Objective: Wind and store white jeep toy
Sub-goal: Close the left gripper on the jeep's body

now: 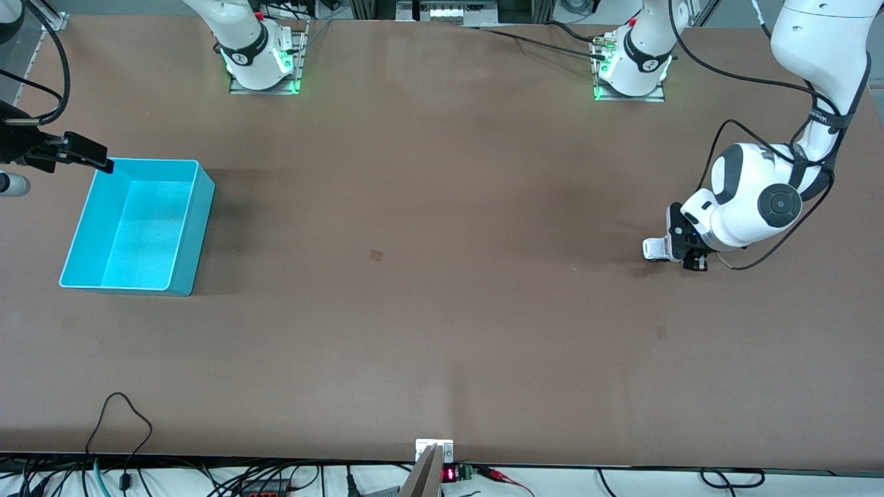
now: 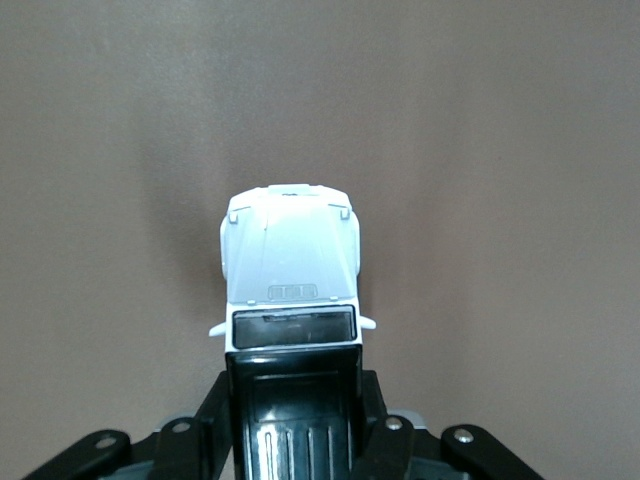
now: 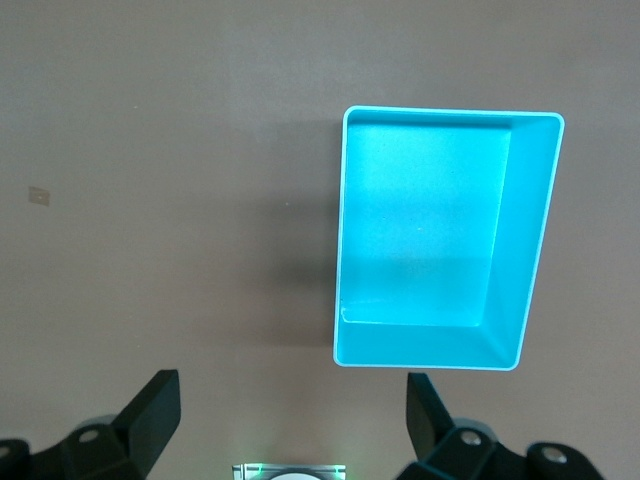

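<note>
Between left pincer (image 2: pixel 292 440) fingers — white jeep toy (image 2: pixel 290 290), black-backed.

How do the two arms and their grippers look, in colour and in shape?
Both arms are glossy white with rounded joints, black rings and black cables. The left gripper and right gripper have black fingers; the right's are wedge-shaped. Green lights glow at both bases.

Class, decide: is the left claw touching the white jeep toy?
Touching. In the left wrist view the left claw has its fingers pressed against both sides of the white jeep toy at its black rear, with no gap showing.
</note>
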